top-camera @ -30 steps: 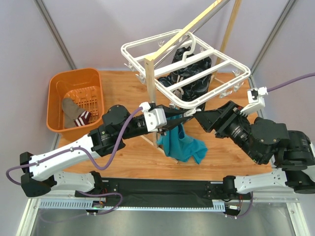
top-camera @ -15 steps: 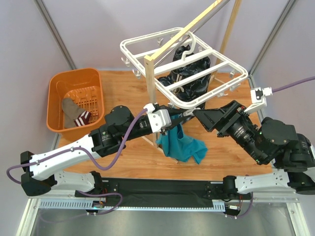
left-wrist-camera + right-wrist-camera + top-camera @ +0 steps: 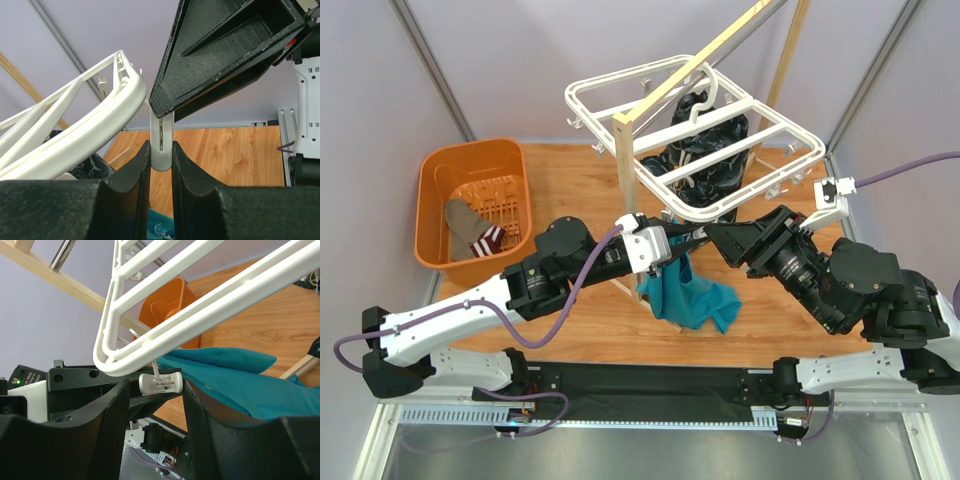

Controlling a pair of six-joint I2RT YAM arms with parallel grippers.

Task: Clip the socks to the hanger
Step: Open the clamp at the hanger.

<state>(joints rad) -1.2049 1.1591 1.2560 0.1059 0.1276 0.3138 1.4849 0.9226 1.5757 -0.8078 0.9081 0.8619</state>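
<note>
The white hanger (image 3: 692,140) hangs tilted from the wooden rack; it also shows in the left wrist view (image 3: 85,135) and right wrist view (image 3: 200,300). A taupe sock (image 3: 470,230) with a striped cuff lies in the orange basket (image 3: 445,175), far from both grippers. My left gripper (image 3: 682,240) is shut on a small white clip (image 3: 161,145) dangling from the hanger's near edge. My right gripper (image 3: 713,236) is open, its fingers either side of the same clip (image 3: 161,382), a small gap on one side.
A teal cloth (image 3: 692,295) hangs below the two grippers and shows in the right wrist view (image 3: 250,375). A black patterned garment (image 3: 705,150) hangs under the hanger. A wooden rack post (image 3: 625,170) stands just left of the clip. The basket (image 3: 170,295) sits far left.
My right gripper has moved left and closed in around the clip. My left gripper has edged right at the clip. The hanger swayed slightly. The sock has not moved.
</note>
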